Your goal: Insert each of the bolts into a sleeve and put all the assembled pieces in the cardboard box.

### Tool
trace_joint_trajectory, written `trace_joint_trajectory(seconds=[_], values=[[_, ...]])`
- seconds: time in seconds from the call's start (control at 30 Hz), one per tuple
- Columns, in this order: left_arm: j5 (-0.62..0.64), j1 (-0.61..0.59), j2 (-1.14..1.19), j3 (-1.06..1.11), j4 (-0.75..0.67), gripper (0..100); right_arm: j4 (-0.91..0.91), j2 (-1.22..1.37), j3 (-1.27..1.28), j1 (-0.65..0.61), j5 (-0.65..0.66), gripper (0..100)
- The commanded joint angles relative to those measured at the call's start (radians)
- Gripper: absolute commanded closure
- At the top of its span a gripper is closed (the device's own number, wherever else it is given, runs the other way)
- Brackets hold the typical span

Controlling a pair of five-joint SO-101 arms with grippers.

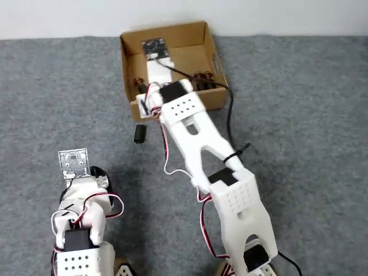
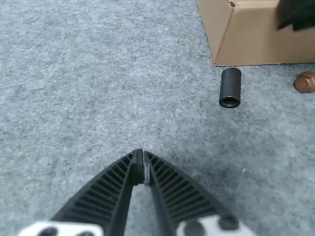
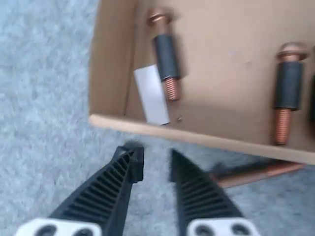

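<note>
We see the left claw [image 2: 142, 166] closed, its two fingers pressed together at the tips and holding nothing, low over the grey surface [image 1: 299, 103]. It sits well apart from the cardboard box [image 1: 190, 54], near the edge of the surface where the arms are mounted.

A loose black sleeve [image 2: 230, 87] lies on its side on the surface just outside a front corner of the box, not touching it. Near that sleeve we can make out the copper head of a bolt [image 2: 305, 81], which lies on the surface close along the box's front wall.

The right claw [image 3: 156, 161] is slightly open with a narrow gap between its fingers. It grips nothing and hangs just outside the front wall, right beside that bolt.

Inside the box, two assembled pieces [image 3: 166, 54] lie flat on the floor, each a copper bolt pushed through a dark sleeve. The second piece [image 3: 287, 83] lies apart from the first. A white label [image 3: 151, 96] lies just beside the first piece.
</note>
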Motion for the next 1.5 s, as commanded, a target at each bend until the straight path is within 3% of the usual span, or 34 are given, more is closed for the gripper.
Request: trace_joint_trajectory(seconds=[0.0,0.3,0.87,1.07,1.23,1.47], values=[[-0.011,-0.003,0.0,-0.007,-0.029,99,-0.004,0.007,-0.054,-0.044,-0.011,82.7],[-0.012,-0.003,0.0,-0.007,-0.029,99,-0.116,0.104,-0.054,-0.071,-0.009,87.2],[-0.012,-0.003,0.0,-0.007,-0.029,99,-0.125,0.234,-0.055,-0.119,-0.011,87.6],[-0.012,-0.003,0.0,-0.007,-0.029,99,0.036,0.222,-0.066,-0.12,-0.043,87.6],[-0.012,-0.003,0.0,-0.007,-0.029,99,0.231,0.225,-0.183,-0.117,-0.106,87.6],[-0.012,-0.003,0.0,-0.007,-0.029,99,0.361,0.236,-0.341,-0.117,-0.109,87.3]])
